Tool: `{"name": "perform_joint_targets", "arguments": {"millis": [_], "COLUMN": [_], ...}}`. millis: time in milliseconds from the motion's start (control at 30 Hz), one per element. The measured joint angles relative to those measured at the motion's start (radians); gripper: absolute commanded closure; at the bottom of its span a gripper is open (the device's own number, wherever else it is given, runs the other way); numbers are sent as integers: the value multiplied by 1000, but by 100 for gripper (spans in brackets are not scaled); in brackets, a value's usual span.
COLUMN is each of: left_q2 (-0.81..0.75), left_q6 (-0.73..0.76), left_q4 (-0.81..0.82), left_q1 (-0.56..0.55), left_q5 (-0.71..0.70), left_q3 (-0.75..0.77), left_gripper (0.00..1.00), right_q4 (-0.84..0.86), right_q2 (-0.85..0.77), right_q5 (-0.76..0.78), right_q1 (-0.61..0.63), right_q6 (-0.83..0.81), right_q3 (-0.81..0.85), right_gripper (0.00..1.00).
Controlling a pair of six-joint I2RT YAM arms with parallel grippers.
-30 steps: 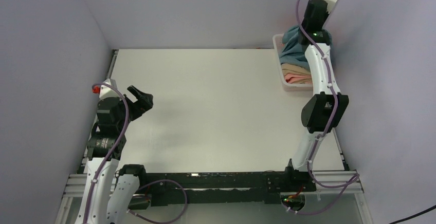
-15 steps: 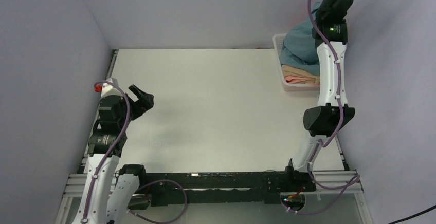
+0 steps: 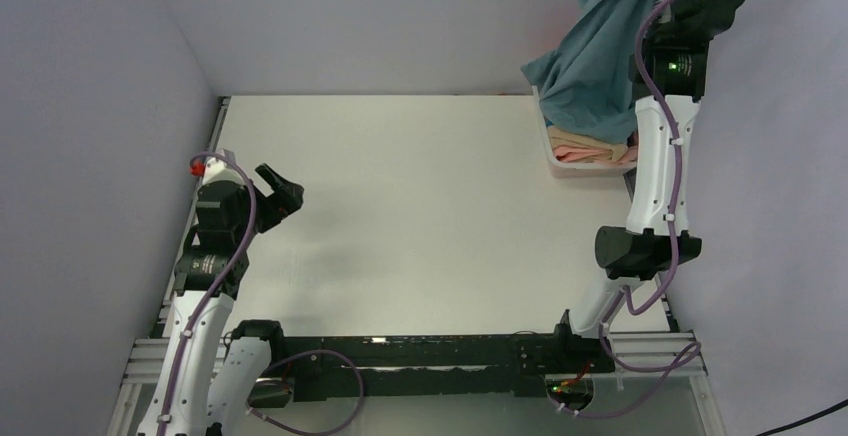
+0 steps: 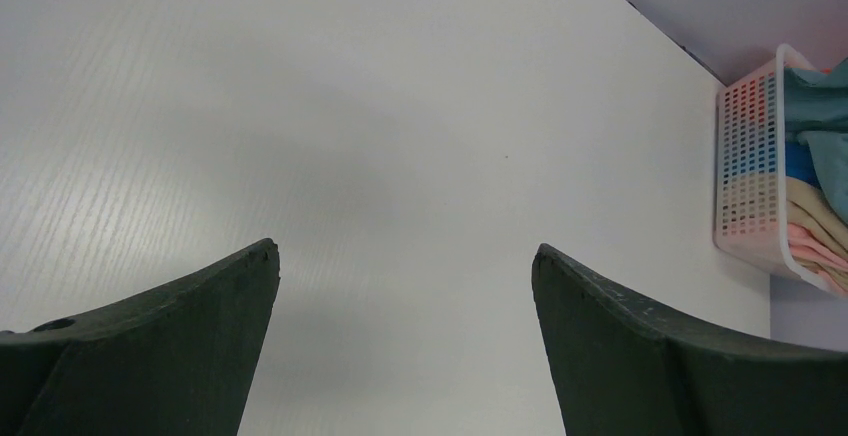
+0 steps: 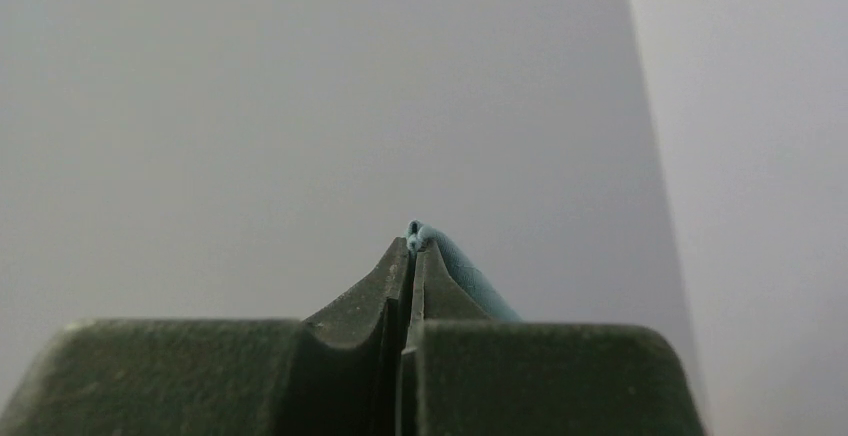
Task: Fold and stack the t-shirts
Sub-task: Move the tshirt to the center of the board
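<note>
Grey-blue t-shirt (image 3: 595, 61) hangs farthest off. Nearest, well left of the basket (image 3: 549, 152), the left gripper (image 4: 405, 249) hovers spread wide, holding nothing. In the basket lie a tan t-shirt (image 3: 580, 138) and a pink t-shirt (image 3: 588, 155). Above the basket, the right gripper (image 5: 410, 241) is pressed together, pinching the hanging cloth.

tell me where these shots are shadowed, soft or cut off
Top external: soft even light, only a faint shadow on the table near the left pincer; the grey-blue t-shirt runs off the top edge. Left wrist: fingers dark, slightly soft; basket cropped at right. Right wrist: right pincer underlit against a featureless wall.
</note>
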Motion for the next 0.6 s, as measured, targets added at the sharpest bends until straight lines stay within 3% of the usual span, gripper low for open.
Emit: {"name": "perform_joint_targets", "arguments": {"millis": [367,600], "left_q2": [0,-1], "left_q6": [0,0], "left_q4": [18,39], "left_q1": [0,0], "left_q5": [47,72], "left_q3": [0,0], "left_gripper": [1,1], "right_q4": [171,212], "right_q2": [-16,-19], "right_q5": [-265,-377], "right_q1": [19,187], "right_q6": [316,346], "right_q3": [93,88], "right_gripper": [100,100]}}
